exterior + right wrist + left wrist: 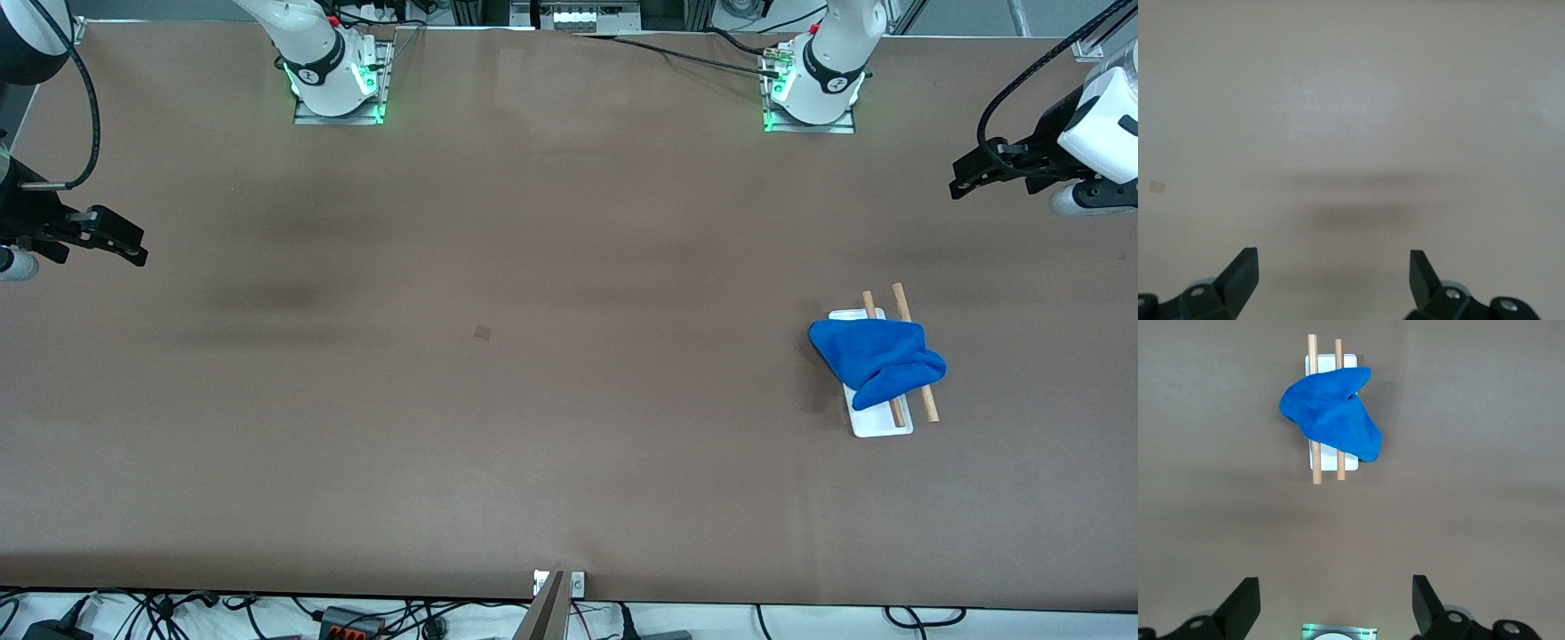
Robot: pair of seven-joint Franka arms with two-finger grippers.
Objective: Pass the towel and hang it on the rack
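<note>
1. Front view: towel (876, 363) hangs across both rods of the rack (882, 425), toward the left arm's end of the table. Left gripper (965, 178) and right gripper (129, 247) wait apart from the rack, empty.
2. Left wrist view: fingers (1238, 608) spread wide, empty; rack (1350, 361) carries the towel (1331, 420).
3. Right wrist view: fingers (1239, 270) wide apart, empty, over bare table (1351, 100).

Soft blue cloth towel (876, 360) drapes wooden-rodded white rack (885, 425) on matt table (498, 400).

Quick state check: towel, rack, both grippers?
towel: draped over both rack rods, bunched, not held
rack: upright on table, toward the left arm's end
left gripper: open, empty, raised off to the side
right gripper: open, empty, over bare table
</note>
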